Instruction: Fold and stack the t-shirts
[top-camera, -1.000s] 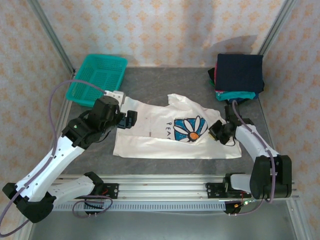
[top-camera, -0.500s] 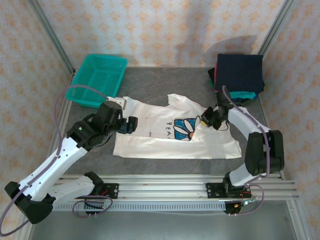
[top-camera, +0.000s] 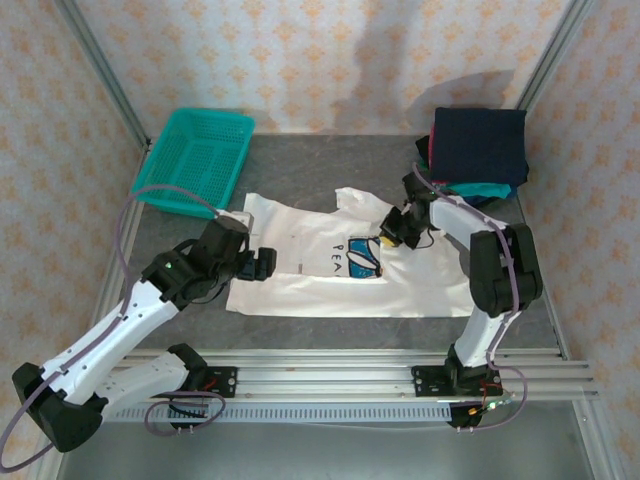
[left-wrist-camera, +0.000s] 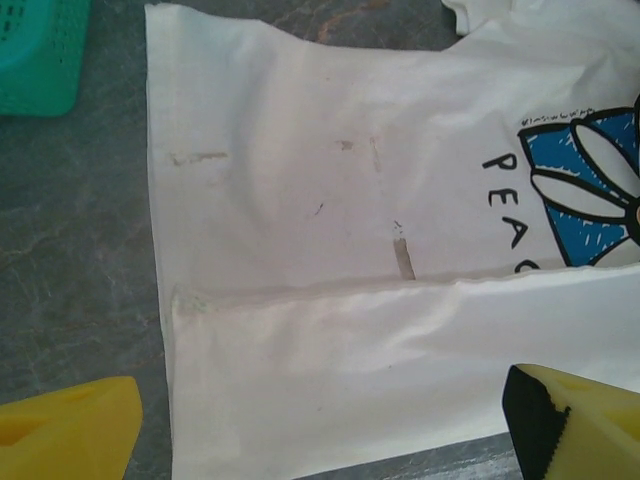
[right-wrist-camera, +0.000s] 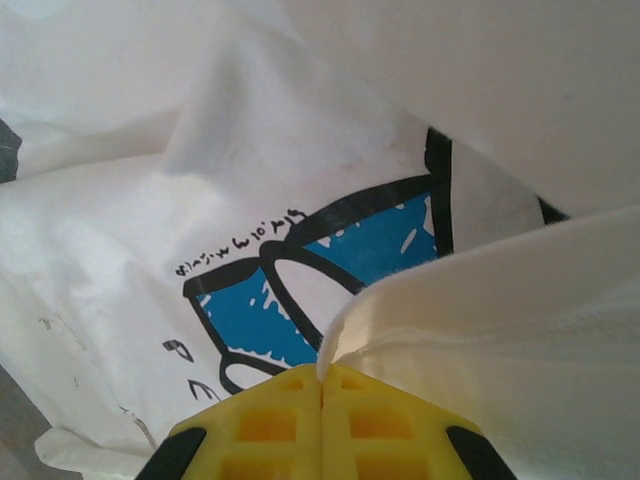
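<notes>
You have the dark grey stone-pattern table (top-camera: 300, 170), and on its middle lies the large white cotton t-shirt with the blue flower print (top-camera: 330, 278). It is spread flat, and its near edge is turned over in one band.

The risk I see is in this shirt. The right gripper (top-camera: 388, 232) has only a thin pinch of cloth, lifted just over the print. That pinch can slip out. The whole shirt can also drag sideways and the near band can open, because nothing presses the cloth down on the left side. If you carry the pinch too far, I think the new fold will lie crooked.

The pile of folded tees with dark navy on top (top-camera: 478, 145) sits at the far right corner, well apart from the white shirt, so I judge it safe.

The right gripper is closed tight on the white fold. The left gripper (left-wrist-camera: 320, 425) hangs over the near left part of the shirt, spread wide, and there is nothing between its yellow fingers (left-wrist-camera: 70, 430).
</notes>
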